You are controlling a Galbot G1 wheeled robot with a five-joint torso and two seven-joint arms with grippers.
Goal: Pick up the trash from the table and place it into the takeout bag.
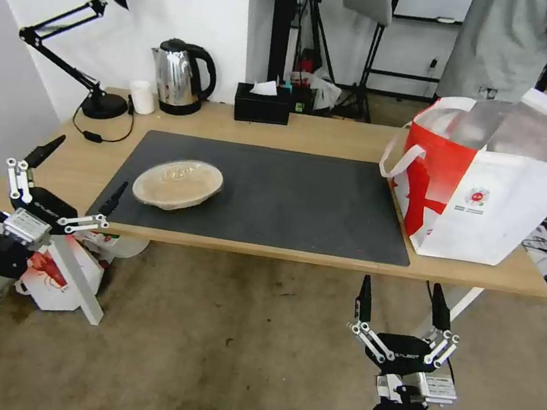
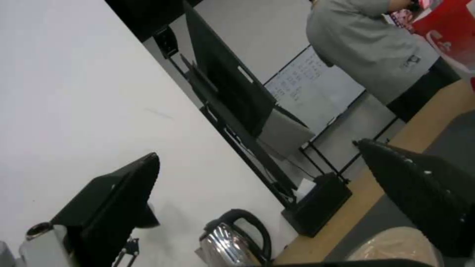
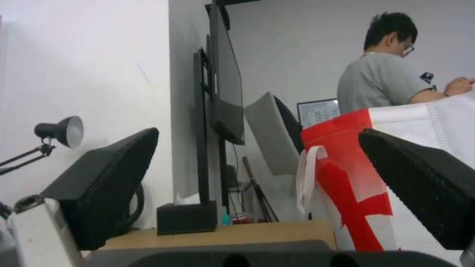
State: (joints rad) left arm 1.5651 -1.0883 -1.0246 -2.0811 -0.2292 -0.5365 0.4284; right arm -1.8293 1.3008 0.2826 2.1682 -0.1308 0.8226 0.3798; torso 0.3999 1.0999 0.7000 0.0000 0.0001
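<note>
While both claws hang spread off table (image 1: 337, 133) front | left claw (image 1: 70, 195), right claw (image 1: 402, 302) empty | tan lidded container (image 1: 177, 183) on mat, left | likely light, flimsy; grip rim | takeout bag (image 1: 491, 186) right.

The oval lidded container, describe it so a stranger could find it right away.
Find the long wooden table and its dark grey mat. On the mat's left part lies the tan oval lidded container, shallow and alone there, unlike the tall red-and-white takeout bag at the right end.
</note>
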